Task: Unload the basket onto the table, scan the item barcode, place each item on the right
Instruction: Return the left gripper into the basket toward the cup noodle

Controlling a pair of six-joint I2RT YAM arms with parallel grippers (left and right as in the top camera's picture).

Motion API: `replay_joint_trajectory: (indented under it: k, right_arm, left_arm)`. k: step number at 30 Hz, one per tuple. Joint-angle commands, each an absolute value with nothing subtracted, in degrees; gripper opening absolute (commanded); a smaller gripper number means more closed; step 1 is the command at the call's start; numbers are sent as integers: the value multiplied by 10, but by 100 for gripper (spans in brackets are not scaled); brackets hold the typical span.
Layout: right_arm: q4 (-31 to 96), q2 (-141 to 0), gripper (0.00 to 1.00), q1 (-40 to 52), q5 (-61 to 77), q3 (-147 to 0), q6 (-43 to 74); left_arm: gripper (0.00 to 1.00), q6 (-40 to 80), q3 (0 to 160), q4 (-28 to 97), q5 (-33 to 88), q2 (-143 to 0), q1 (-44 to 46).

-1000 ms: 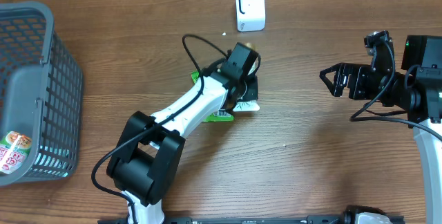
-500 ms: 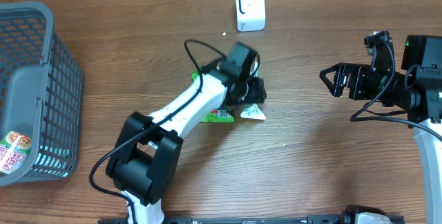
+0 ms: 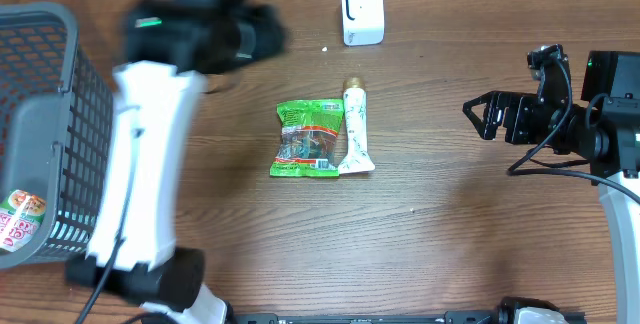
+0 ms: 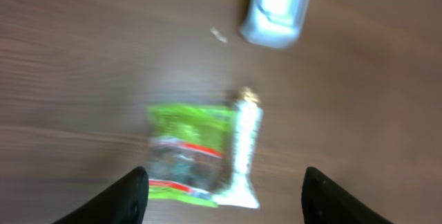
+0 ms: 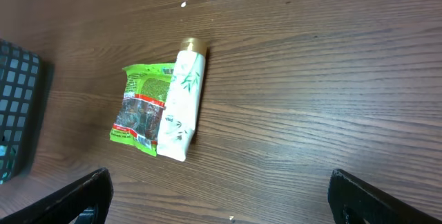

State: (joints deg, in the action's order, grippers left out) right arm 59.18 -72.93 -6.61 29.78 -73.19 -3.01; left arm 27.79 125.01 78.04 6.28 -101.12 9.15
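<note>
Two items lie side by side mid-table: a green snack packet and a white tube with a gold cap, touching along their long edges. The white scanner stands at the back edge. My left gripper is blurred, raised high over the back left, open and empty. In the left wrist view, the packet and tube lie far below its spread fingers. My right gripper hovers open at the right, well away from the tube and packet.
A grey mesh basket stands at the table's left edge with another packaged item inside. The raised left arm hangs over the table beside the basket. A small white crumb lies near the scanner.
The left gripper opened, let go of the items, and swung up and back to the left. The packet and tube now lie uncovered. The right arm has not moved.
</note>
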Motion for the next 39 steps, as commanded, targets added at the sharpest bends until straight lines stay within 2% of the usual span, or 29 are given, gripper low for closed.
replay_joint_trajectory:
  k: [1, 12, 17, 21, 31, 39]
  right_arm:
    - [589, -728, 100, -64, 298, -746, -32]
    - [589, -728, 100, -64, 301, -746, -30]
    - [589, -728, 100, -64, 301, -746, -30]
    - [589, -728, 100, -64, 301, -746, -30]
    - [590, -728, 100, -64, 301, -746, -30]
    - [588, -728, 100, -64, 301, -746, -30]
  left_arm:
    - [64, 247, 1311, 820, -30, -962, 9]
    - [69, 237, 1321, 891, -29, -931, -353]
    - [68, 226, 1321, 905, -1, -968, -455]
    - [67, 226, 1320, 918, 7, -1002, -493]
    - [65, 227, 1318, 912, -11, -1060, -509]
    - [68, 218, 1318, 895, -19, -1065, -544]
